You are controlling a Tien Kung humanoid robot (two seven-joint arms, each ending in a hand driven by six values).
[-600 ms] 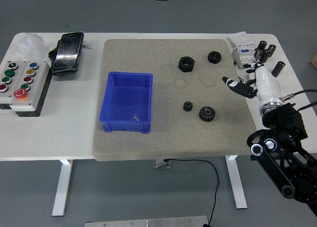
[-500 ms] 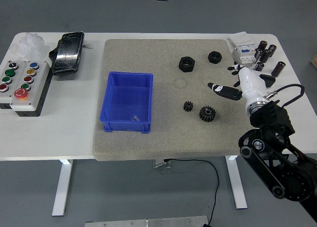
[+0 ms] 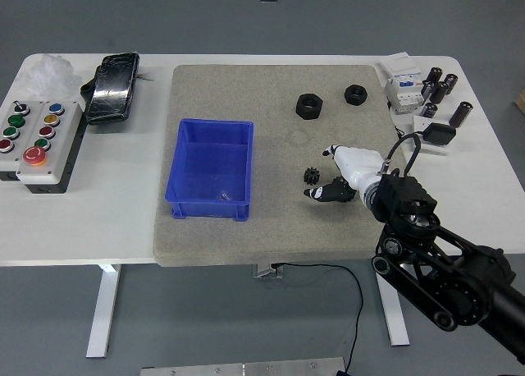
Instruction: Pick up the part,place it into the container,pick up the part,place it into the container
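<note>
A blue open bin point(image 3: 176, 167) stands on the left half of the grey mat point(image 3: 246, 228). A small black gear point(image 3: 311, 176) lies to the right of the bin. My right hand point(image 3: 324, 173) reaches in from the lower right. It hangs low just right of that gear, over the spot where a larger black gear lay. Its fingers are spread and the larger gear is mostly hidden under them. Two black nuts point(image 3: 308, 106) point(image 3: 355, 93) lie further back on the mat. The bin looks empty. My left arm is out of view.
A button box point(image 3: 37, 134), a black device point(image 3: 113, 87) and a white plastic wad point(image 3: 49, 68) sit at the table's left. A white breaker point(image 3: 404, 89), several black cylinders point(image 3: 439, 84) and a small black square tray point(image 3: 435, 134) are at the back right.
My right hand has swung from the mat's right edge leftwards and towards the near edge, and down. It now covers the larger gear, which was in plain view before.
</note>
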